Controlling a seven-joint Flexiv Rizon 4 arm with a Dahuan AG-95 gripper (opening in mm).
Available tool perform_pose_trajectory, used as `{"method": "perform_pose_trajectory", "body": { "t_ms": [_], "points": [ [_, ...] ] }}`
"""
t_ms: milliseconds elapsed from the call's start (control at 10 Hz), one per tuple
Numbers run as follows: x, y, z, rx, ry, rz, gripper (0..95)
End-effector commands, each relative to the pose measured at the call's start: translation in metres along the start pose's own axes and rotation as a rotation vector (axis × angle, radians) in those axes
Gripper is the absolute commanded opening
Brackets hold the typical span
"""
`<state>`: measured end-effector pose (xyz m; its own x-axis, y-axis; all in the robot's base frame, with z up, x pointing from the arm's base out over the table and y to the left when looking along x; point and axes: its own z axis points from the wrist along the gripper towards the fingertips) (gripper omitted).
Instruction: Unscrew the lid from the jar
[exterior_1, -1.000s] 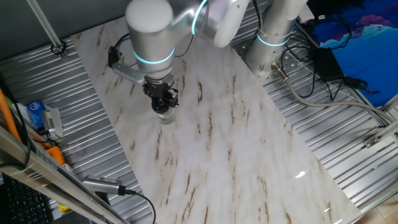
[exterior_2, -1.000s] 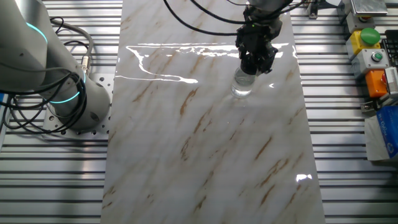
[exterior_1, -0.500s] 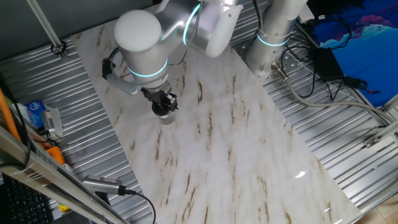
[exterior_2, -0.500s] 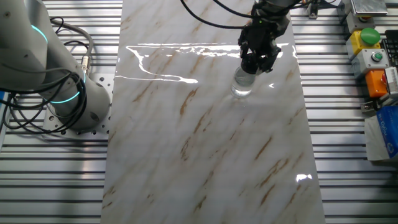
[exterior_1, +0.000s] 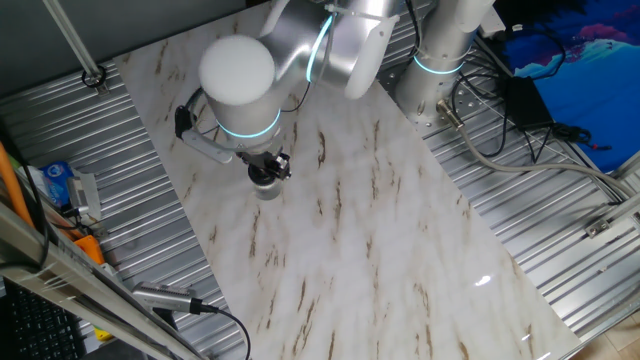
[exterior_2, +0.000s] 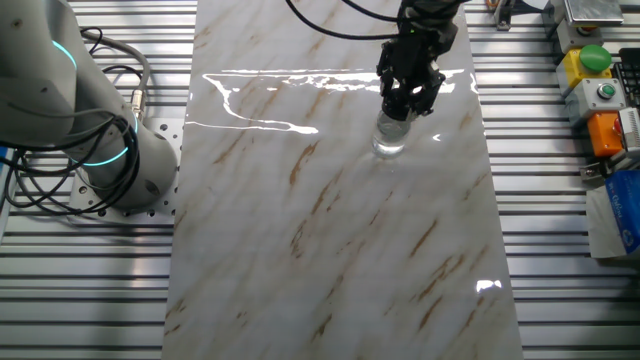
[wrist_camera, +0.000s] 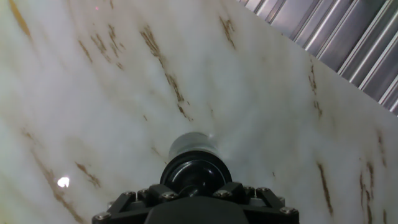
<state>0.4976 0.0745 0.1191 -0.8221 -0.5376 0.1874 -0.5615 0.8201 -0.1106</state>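
1. We see the gripper (exterior_2: 405, 97) pointing straight down over the jar (exterior_2: 389, 138), its black fingers (exterior_2: 393, 97) drawn in close around the jar's top.
2. In the hand view the lid (wrist_camera: 197, 176) sits right at the gripper's (wrist_camera: 196, 194) body, round and glossy black, with the dark finger hardware and its small screws pressed against its near edge.
3. The fingers look clamped on the lid, but the contact itself is hidden in all three views, so we cannot tell for certain whether they grip it or only surround it.
4. The jar stands upright on the table (exterior_2: 330, 240), toward the far end of the slab in the other fixed view, well apart from the edges.
5. Its body is a short cylinder, clear to whitish and translucent, and it shows below the fingers as a pale stub (exterior_1: 265, 188) in one fixed view.
6. In the hand view the jar (wrist_camera: 193, 145) looks grey and softly blurred beyond the lid.
7. The table is a smooth, glossy white marble-patterned slab with brown streaks, and bright glare lines lie across it.
8. Ribbed metal (exterior_1: 120, 190) flanks the slab on both sides.
9. The arm (exterior_1: 240, 75) is smooth, rounded and silver-white, with a glowing cyan ring at the wrist.
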Motion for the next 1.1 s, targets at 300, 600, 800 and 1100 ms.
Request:
{"method": "perform_pose_trajectory", "body": {
  "t_ms": [300,600,800,1100],
  "points": [
    [0.0003,0.0006,0.0007,0.031,0.031,-0.010,0.0],
    [0.0006,0.0015,0.0018,0.045,0.047,-0.011,0.0],
    [0.0009,0.0024,0.0029,0.059,0.066,-0.016,0.0],
    [0.0029,0.0047,0.0056,0.075,0.082,-0.021,0.0]
  ]
}}
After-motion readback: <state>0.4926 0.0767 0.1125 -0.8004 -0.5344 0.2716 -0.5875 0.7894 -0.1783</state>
